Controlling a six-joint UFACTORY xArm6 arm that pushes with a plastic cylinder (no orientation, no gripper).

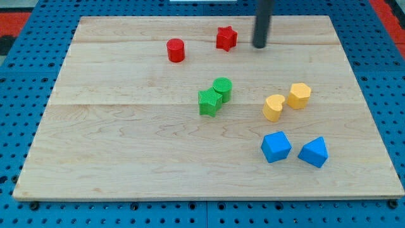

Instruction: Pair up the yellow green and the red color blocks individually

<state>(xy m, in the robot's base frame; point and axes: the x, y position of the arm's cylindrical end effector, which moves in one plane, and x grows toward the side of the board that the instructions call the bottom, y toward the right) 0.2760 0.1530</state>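
Item 1. Tabletop (126, 158): pale wooden board of joined planks, lying on a blue perforated base (19, 209) that showed on every side.

Item 2. Red cylinder block (175, 50): stood upright at the far left-centre of the tabletop, apart from its partner.

Item 3. Green star-shaped block (209, 102): sat mid-board, touching the next item on its right.

Item 4. Green cylinder block (223, 88): ribbed top, just behind and right of the green star, the two pressed together.

Item 5. Red star-shaped block (226, 38): lay at the far edge, near but clearly separated from the red cylinder to its left.

Item 6. Dark straight rod, my tip (259, 46): moved low over the far part of the tabletop, just right of the red star without touching it. No gripper was fitted, so no open or closed state could be recorded.

Item 7. Yellow heart-shaped block (273, 107): lay right of centre, close beside item 8.

Item 8. Yellow hexagonal block (299, 95): lay slightly farther back.

Item 9. Blue faceted block (276, 147): near right.

Item 10. Blue triangular block (314, 152): lay beside item 9, a narrow gap between.
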